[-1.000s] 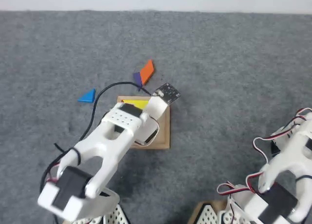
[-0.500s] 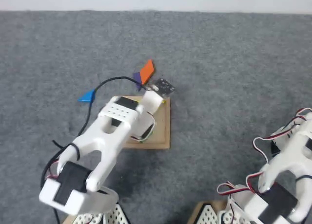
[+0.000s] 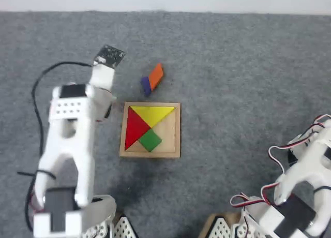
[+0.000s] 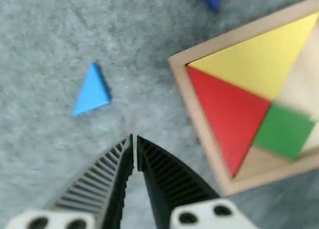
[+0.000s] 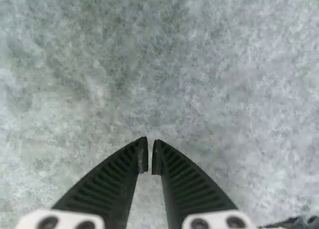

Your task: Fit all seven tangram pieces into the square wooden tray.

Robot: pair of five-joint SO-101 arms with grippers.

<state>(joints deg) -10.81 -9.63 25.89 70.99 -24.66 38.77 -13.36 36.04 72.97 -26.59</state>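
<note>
The square wooden tray (image 3: 150, 155) lies mid-table holding a yellow triangle (image 3: 151, 115), a red triangle (image 3: 135, 129) and a green square (image 3: 150, 140). Just beyond it lie an orange parallelogram (image 3: 156, 75) and a dark blue piece (image 3: 146, 85). The left arm (image 3: 72, 114) stands left of the tray. In the left wrist view my left gripper (image 4: 134, 138) is shut and empty, a short way from a light blue triangle (image 4: 92, 91) on the carpet, with the tray's rim (image 4: 185, 97) beside it. My right gripper (image 5: 147, 159) is shut over bare carpet.
Grey carpet covers the whole table. The right arm (image 3: 302, 183) sits folded at the near right corner, well away from the tray. A black cable (image 3: 46, 75) loops off the left arm.
The left arm has swung from above the tray to its left, uncovering the yellow, red and green pieces and now covering the blue triangle in the high view. The right arm stayed still.
</note>
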